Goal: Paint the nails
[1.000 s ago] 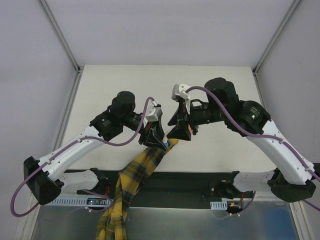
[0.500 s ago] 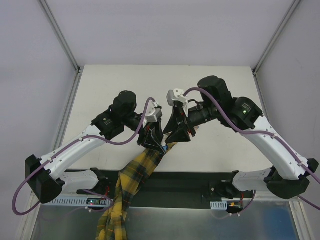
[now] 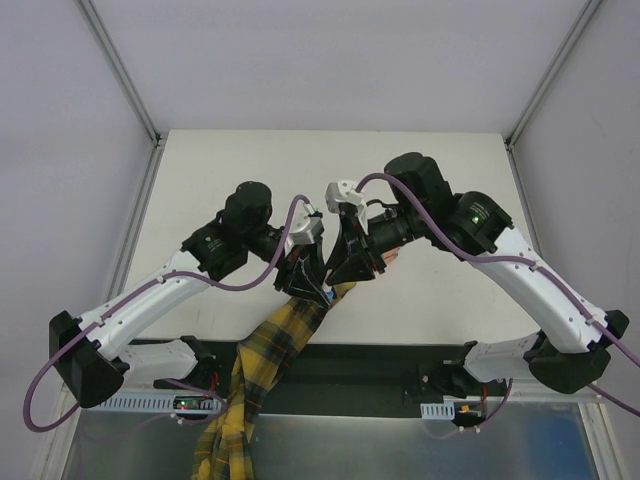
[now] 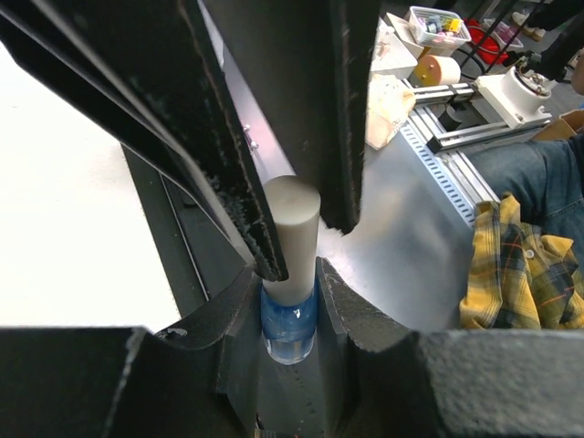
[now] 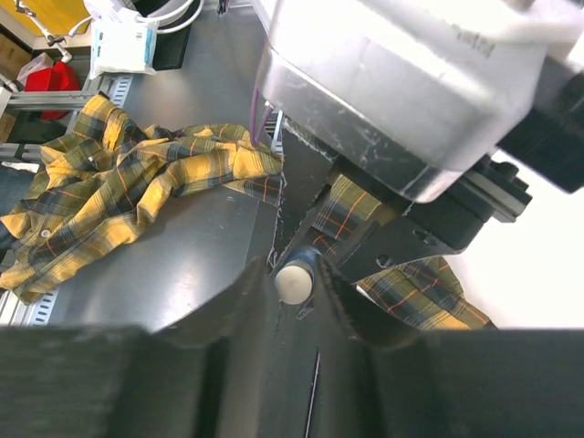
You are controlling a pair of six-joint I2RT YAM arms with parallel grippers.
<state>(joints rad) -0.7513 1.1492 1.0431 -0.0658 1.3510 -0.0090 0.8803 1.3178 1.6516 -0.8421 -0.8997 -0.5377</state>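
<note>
My left gripper (image 3: 316,284) is shut on a small blue polish bottle (image 4: 288,319) with a white cap (image 4: 292,224), held upright between its jaws (image 4: 288,297). My right gripper (image 3: 352,266) meets it from the right, and its jaws (image 5: 295,274) close on the white cap (image 5: 295,282). Both grippers hover over the end of the yellow plaid sleeve (image 3: 270,345). The peach hand is mostly hidden under the grippers, its fingertips showing just right of the right gripper's jaws.
The plaid shirt trails off the table's front edge onto the metal base plate (image 3: 400,440), also seen in the left wrist view (image 4: 520,265) and the right wrist view (image 5: 119,192). The black front rail (image 3: 380,365) runs between the arm bases.
My right arm has swung left and brought its gripper onto the bottle cap held by the left gripper. The left arm has barely moved.
</note>
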